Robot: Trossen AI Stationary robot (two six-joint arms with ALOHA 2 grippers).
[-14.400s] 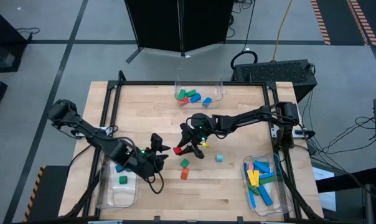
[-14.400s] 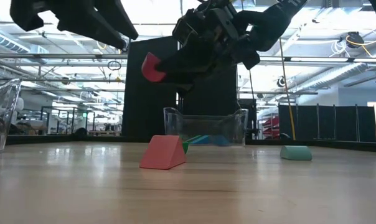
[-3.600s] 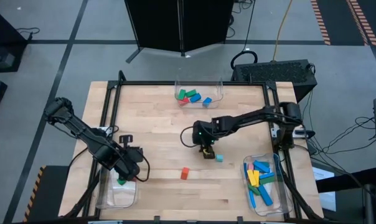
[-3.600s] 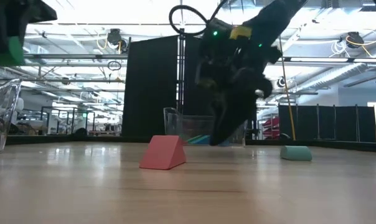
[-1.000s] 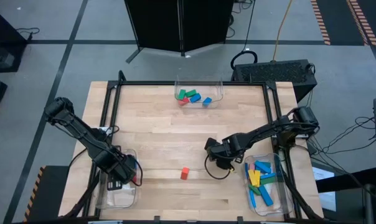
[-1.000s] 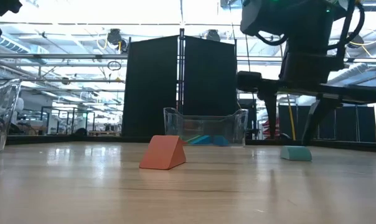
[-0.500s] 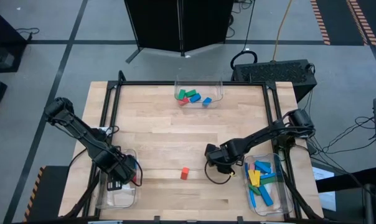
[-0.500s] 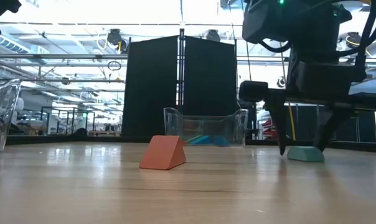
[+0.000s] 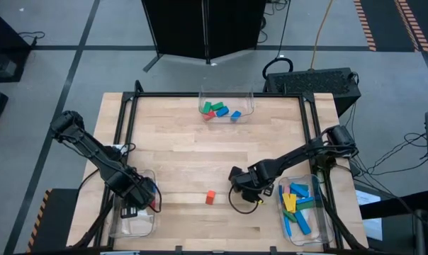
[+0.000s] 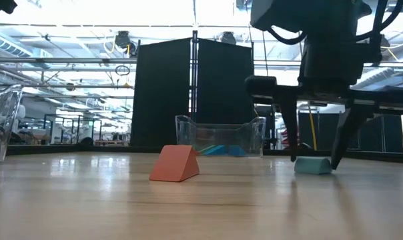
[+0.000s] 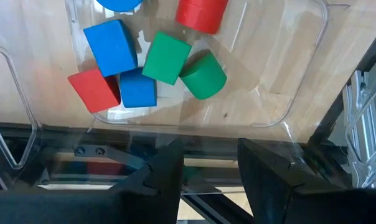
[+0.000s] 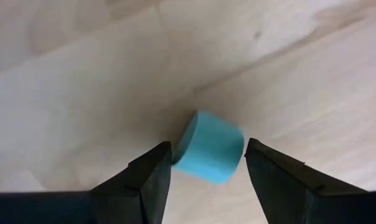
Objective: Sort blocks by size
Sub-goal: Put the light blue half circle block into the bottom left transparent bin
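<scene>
Wooden planking forms the table, which is seen from above framed by black rails on a grey floor. At its far edge a clear bin holds green, red and blue blocks. A second clear bin at the near right corner is filled with long blue, yellow, green and pink bars. A lone red block lies on bare wood near the middle of the near half. The right gripper is lowered to the table just left of the bar bin, and the left gripper is held over a third clear bin at the near left corner.

From table height, a cyan block is seen resting on the wood between the right gripper's two spread fingers. The red wedge-shaped block stands well to its left, with the far bin behind it and dark partitions beyond.

In the left wrist view, blue, green and red blocks are shown in the clear bin below; the left fingers are parted and nothing is held between them.

In the right wrist view, the cyan block is flanked by the open fingers; whether they touch it cannot be told.
</scene>
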